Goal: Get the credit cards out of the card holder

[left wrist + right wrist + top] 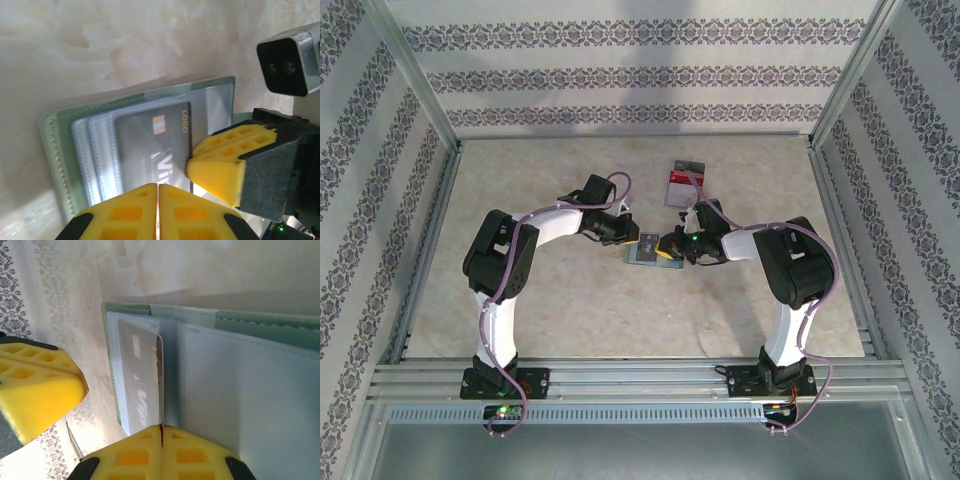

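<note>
The left pincer (158, 196) is seen clenched, yellow pads pressed flat together w/ nothing visibly caught btw. them. It is held low at the left side of the card holder (52, 142). In the right wrist view it is shown just beside the holder's outer edge, w/ a strip of counter (550, 300) btw. them; actual contact can't be told.

The card holder is laid open and flat, inside up, at approx. the ctr of the counter, directly btw. the two pincers. A grey-green stitched rim is shown round the blue-grey inside. On the panel nearer the left pincer, several clear sleeves (92, 150) are stacked in steps. A grey credit card (145, 145) w/ a gold chip and gold "LOGO" lettering is lodged under the top sleeve, one edge lined up close to the fold. The other panel is seen as a plain blue-grey flap lying flat.

The right pincer (161, 436) is clenched as well, pads shut tight. Its tips are set down on the holder at the fold-side edge of the credit card. In the right wrist view that edge is seen running straight into the seam btw. the pads. Whether the card itself is pinched, or only touched, can't be told.

Farther back and slightly to the right, well apart from the holder, a small stack of cards (685, 182) (red, grey, dark) is laid on the counter.
</note>
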You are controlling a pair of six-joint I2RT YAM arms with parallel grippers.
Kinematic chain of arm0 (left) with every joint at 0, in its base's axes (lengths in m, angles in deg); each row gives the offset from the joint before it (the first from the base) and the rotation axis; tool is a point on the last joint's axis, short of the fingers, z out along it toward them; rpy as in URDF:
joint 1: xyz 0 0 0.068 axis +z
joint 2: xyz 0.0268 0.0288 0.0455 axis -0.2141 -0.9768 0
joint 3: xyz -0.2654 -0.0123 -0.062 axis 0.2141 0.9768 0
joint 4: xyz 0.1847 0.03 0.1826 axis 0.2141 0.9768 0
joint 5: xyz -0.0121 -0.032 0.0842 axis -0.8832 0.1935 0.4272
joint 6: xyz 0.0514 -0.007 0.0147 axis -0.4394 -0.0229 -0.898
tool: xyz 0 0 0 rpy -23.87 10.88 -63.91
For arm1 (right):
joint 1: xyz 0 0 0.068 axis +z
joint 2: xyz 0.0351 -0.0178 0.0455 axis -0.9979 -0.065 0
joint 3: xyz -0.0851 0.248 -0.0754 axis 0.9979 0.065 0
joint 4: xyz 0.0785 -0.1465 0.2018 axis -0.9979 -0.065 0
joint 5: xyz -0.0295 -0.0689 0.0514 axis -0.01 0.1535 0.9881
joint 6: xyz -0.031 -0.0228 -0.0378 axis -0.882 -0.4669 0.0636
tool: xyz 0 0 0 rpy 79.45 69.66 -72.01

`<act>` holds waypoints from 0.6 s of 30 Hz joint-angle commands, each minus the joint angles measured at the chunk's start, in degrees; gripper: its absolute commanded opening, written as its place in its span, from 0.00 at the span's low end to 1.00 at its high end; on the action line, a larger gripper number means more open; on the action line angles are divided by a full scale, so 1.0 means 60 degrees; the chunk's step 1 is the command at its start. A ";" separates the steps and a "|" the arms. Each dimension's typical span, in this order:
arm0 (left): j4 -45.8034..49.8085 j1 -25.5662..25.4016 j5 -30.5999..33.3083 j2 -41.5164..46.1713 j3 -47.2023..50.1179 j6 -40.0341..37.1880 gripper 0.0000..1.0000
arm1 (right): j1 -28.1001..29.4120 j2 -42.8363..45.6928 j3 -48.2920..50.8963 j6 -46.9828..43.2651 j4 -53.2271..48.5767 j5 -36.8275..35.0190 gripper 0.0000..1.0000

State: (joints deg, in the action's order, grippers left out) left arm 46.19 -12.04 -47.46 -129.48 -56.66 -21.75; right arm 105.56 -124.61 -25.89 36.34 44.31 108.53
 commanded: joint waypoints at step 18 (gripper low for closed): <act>0.1223 -0.0238 0.0745 -0.0953 -0.0632 -0.0479 0.07 | 0.0096 -0.0189 -0.0074 -0.0088 -0.0202 -0.0187 0.00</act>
State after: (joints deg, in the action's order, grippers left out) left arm 49.82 -12.74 -45.01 -133.26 -59.22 -22.50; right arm 105.56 -124.64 -25.89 36.30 44.12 108.49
